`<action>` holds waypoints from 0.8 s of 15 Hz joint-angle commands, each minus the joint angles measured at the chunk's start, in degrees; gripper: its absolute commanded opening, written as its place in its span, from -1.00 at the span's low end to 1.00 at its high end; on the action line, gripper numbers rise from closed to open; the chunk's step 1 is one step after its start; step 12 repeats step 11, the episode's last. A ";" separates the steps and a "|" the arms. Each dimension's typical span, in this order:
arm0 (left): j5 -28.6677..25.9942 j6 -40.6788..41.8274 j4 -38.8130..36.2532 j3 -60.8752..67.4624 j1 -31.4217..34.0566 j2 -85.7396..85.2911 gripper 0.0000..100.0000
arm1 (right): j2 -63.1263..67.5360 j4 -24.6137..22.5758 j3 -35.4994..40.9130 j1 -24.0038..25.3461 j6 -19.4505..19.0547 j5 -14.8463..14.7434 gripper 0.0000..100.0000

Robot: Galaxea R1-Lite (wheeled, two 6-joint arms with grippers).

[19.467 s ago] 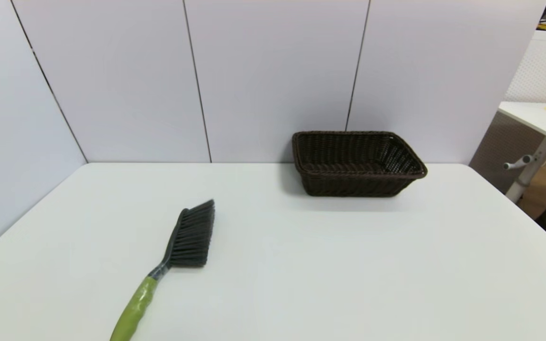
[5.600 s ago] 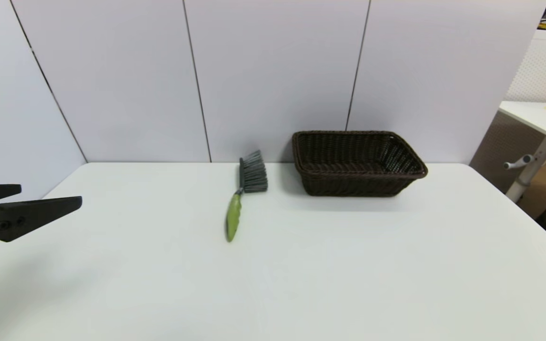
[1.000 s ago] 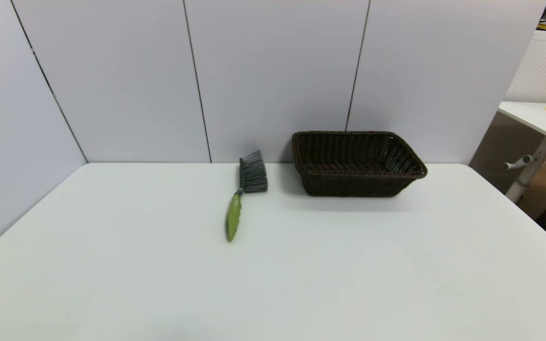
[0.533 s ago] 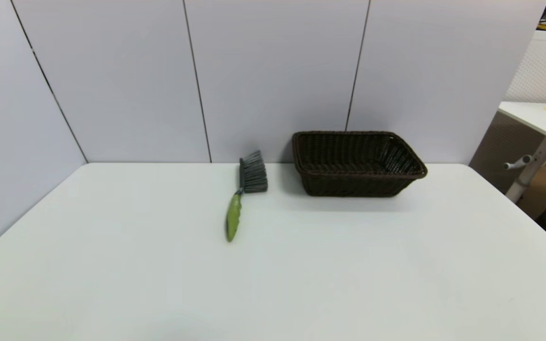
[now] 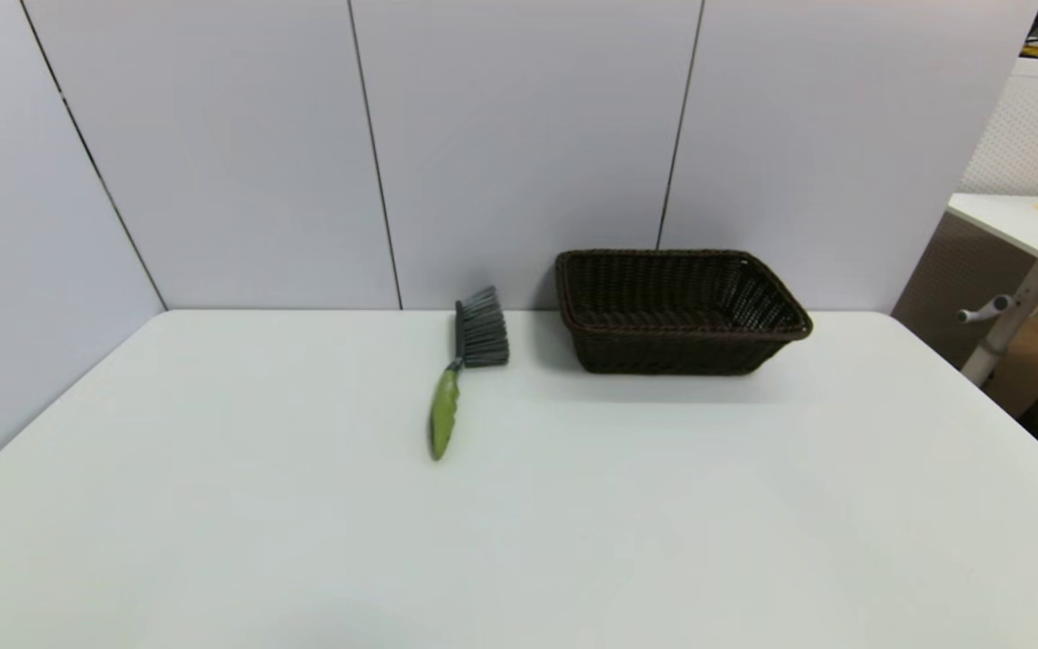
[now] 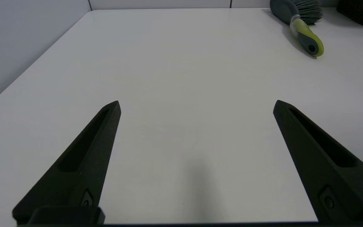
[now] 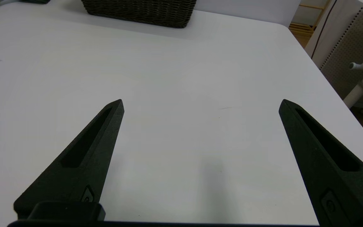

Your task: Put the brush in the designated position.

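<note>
brush (image 5: 465, 365) beside basket (image 5: 677, 311), table edge (image 5: 519, 310) behind

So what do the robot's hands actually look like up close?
Each is a two-fingered claw. The left gripper and right gripper look alike: long matte black fingers tapering to blunt tips, each with a recessed groove and a small round fastener near its base. No cables or markings show.

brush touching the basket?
Apart. In the head view a strip of white table shows between the brush bristles and the basket. Both grippers, left and right, are open over bare table, far from both.
</note>
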 commanded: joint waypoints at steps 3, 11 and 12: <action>0.00 0.00 -0.01 0.00 0.00 0.07 1.00 | 0.07 -0.20 0.09 0.01 -0.32 0.04 1.00; 0.00 0.00 -0.01 0.00 0.00 0.07 1.00 | 0.07 -0.02 0.09 0.01 -0.14 0.04 1.00; 0.00 0.00 -0.01 0.00 0.00 0.07 1.00 | 0.07 -0.02 0.09 0.01 -0.14 0.04 1.00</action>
